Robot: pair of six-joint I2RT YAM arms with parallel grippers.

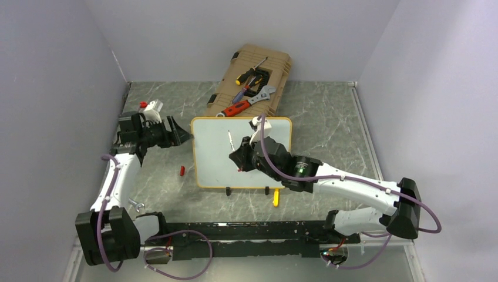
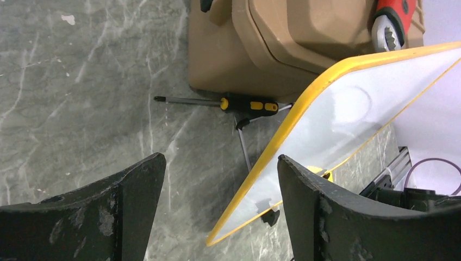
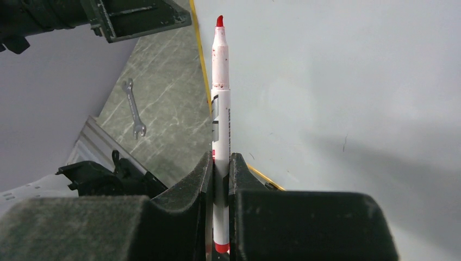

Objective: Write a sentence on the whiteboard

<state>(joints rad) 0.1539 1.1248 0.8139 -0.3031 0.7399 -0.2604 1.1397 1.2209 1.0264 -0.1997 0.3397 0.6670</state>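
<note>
Right tool (image 3: 220, 163) was pressed together on a red marker (image 3: 220, 109), pinching the barrel low down. The cap was off and the red tip pointed away from the tool toward the left part of the whiteboard (image 1: 214, 164). I could not tell whether the tip touched the surface.

The whiteboard stood tilted on its black feet on the tabletop (image 1: 329, 117), just in front of the tan tool case (image 1: 252, 82). Its face looked blank apart from a faint speck or two, with no sentence visible.

Left tool (image 2: 217, 168) had its jaws spread wide and held nothing. It sat just beside the board's left yellow edge, which ran up between the two fingers in the left wrist view without clear contact.

A small red piece (image 1: 182, 171), likely the cap, lay on the tabletop left of the board. A screwdriver (image 2: 217, 101) lay by the case and a small wrench (image 3: 134, 109) lay near the arm bases.

Step in hand, as I judged it, was lining up to write, with no letters down yet and the task barely begun.

The next move probably called for setting the tip lightly on the upper left of the board and starting the first stroke. The left tool could brace the frame so the propped board did not slide or tip. The pressure needed to be gentle.
</note>
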